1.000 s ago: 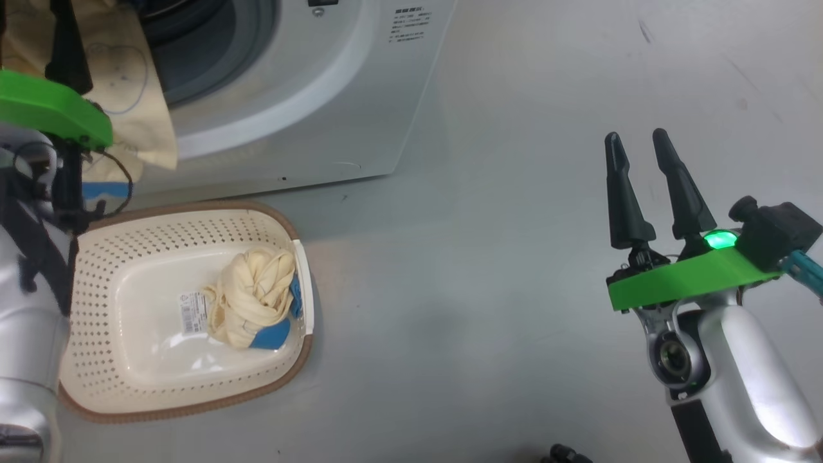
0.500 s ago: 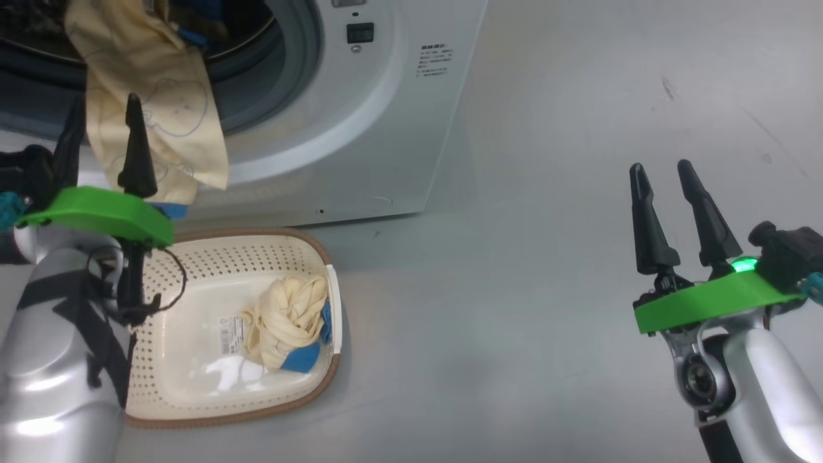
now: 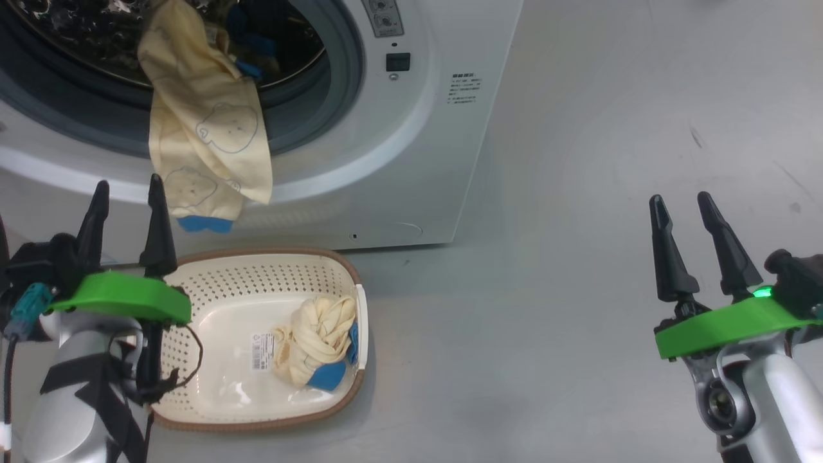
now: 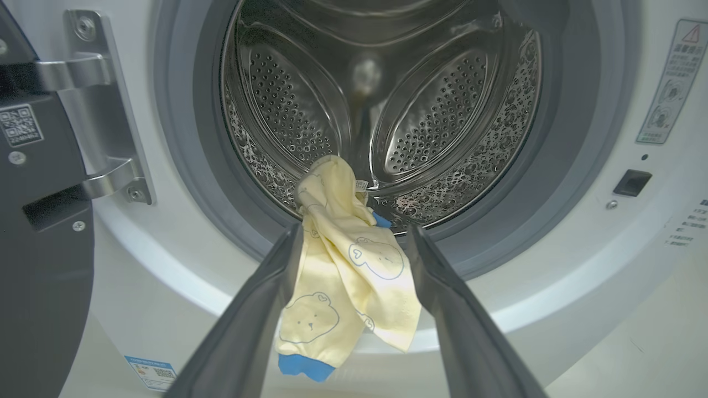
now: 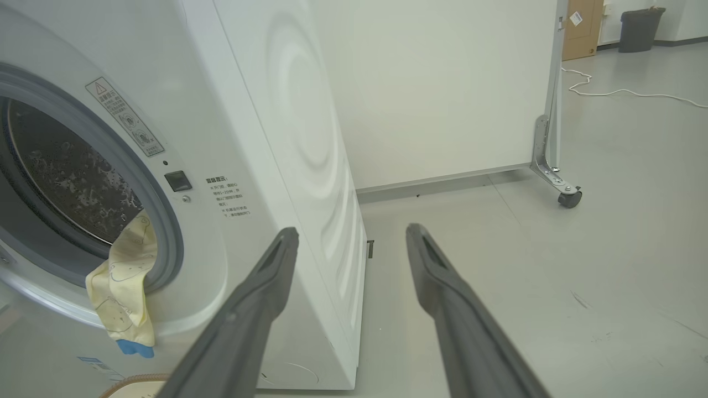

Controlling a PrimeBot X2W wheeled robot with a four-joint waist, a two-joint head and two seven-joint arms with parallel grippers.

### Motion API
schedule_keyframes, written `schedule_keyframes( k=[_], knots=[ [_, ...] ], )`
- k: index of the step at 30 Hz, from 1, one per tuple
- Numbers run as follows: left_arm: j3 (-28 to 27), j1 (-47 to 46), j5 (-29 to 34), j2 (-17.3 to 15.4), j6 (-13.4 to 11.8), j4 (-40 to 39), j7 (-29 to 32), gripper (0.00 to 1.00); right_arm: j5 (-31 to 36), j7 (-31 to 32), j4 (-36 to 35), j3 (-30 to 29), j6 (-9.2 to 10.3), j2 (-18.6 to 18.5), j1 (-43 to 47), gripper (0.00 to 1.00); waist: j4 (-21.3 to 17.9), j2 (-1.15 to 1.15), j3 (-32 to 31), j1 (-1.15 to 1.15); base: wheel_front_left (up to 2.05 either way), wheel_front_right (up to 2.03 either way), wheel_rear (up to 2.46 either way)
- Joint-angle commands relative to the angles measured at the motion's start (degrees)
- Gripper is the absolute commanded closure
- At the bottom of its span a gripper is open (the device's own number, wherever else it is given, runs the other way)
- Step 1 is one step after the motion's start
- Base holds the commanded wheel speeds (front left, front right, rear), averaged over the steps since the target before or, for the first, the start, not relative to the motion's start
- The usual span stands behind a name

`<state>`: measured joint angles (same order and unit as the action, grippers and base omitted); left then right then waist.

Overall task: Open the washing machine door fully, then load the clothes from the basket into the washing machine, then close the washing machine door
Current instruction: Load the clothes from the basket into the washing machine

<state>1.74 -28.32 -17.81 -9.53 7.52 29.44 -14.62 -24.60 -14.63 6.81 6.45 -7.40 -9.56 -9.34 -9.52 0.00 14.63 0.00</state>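
Head view puts the washing machine at the far left, its mouth uncovered. One cream-yellow garment hangs out over the grey gasket, top end in the drum, blue cuff down the white front (bear outlines show on the fabric). Just near of the machine the basket sits on the floor, a second garment bunched at its right end beside a paper label. The left gripper hangs by the basket's left end, fingers apart and empty. Its wrist view frames the cream-yellow garment between them, with the washing machine door swung aside at left. The right gripper, well to the right, also stands spread and empty.
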Motion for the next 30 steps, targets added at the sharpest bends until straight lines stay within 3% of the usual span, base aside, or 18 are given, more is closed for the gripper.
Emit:
schedule_keyframes(
  k=[1, 15, 30],
  knots=[
    [-2.26, -0.15, 0.65, -1.5, -0.04, -2.39, -0.38, 0.0, 0.37, -0.37, -1.68, 0.52, -0.09, -1.51, 0.14, 0.0, 0.45, 0.0, -0.47, 0.0, 0.0, 0.0, 0.0],
    [-4.78, 11.33, 1.37, -1.38, -0.04, -9.2, -0.38, 0.0, 0.55, -0.37, -1.57, 0.29, -0.09, -3.13, 3.36, 0.0, 2.16, 0.0, -3.63, 0.0, 0.0, 0.0, 0.0],
    [-8.09, 21.41, 2.18, 0.91, -0.04, -16.46, -0.38, 0.0, 1.17, -0.37, -1.54, 0.65, -0.09, -4.28, 5.07, 0.0, 2.01, 0.0, -5.44, 0.0, 0.0, 0.0, 0.0]
  ],
)
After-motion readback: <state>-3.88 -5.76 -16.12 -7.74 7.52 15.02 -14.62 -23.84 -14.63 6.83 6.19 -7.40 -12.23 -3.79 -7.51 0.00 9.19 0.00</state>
